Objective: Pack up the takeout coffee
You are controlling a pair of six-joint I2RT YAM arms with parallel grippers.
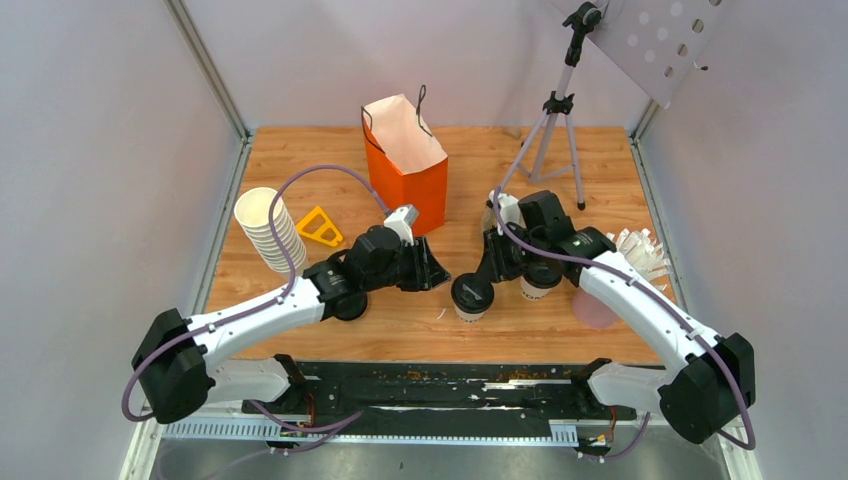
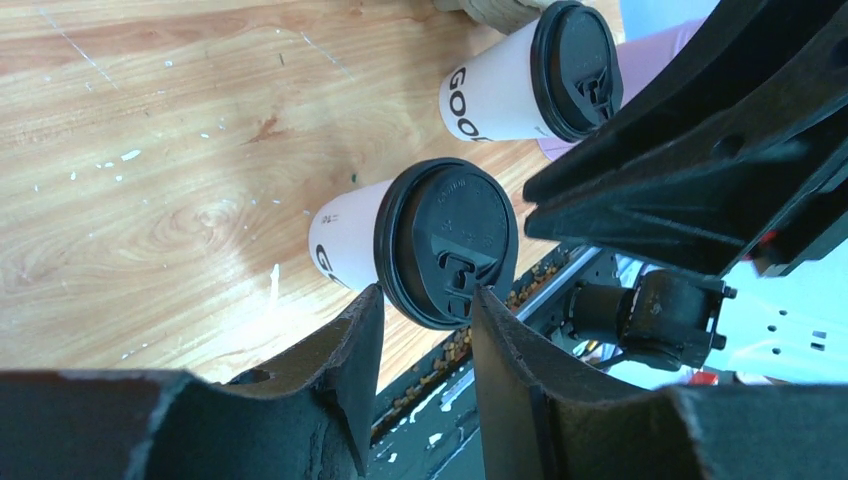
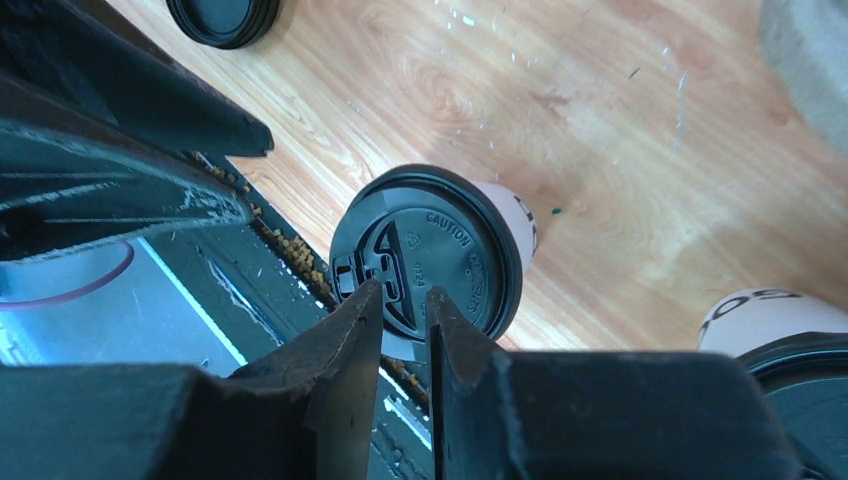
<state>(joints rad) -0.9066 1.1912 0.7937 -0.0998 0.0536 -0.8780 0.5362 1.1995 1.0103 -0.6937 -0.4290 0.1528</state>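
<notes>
Two takeout coffee cups, white with black lids, stand on the wooden table. One cup (image 1: 472,296) (image 2: 445,240) (image 3: 425,250) is between my two grippers, and the other (image 1: 540,280) (image 2: 530,75) (image 3: 770,320) is under my right arm. The left gripper (image 1: 437,270) (image 2: 425,300) is open and empty, its tips just short of the nearer cup's lid. From the other side the right gripper (image 1: 492,265) (image 3: 405,295) hovers above that same lid. Its jaws stand a narrow gap apart and hold nothing. The orange paper bag (image 1: 405,165) stands open behind.
A leaning stack of lidless white cups (image 1: 268,230) and a yellow triangular piece (image 1: 320,228) sit at the left. A loose black lid (image 1: 350,305) (image 3: 222,15) lies under my left arm. A tripod (image 1: 555,130) stands at the back right, and a white pile (image 1: 640,250) lies at the right.
</notes>
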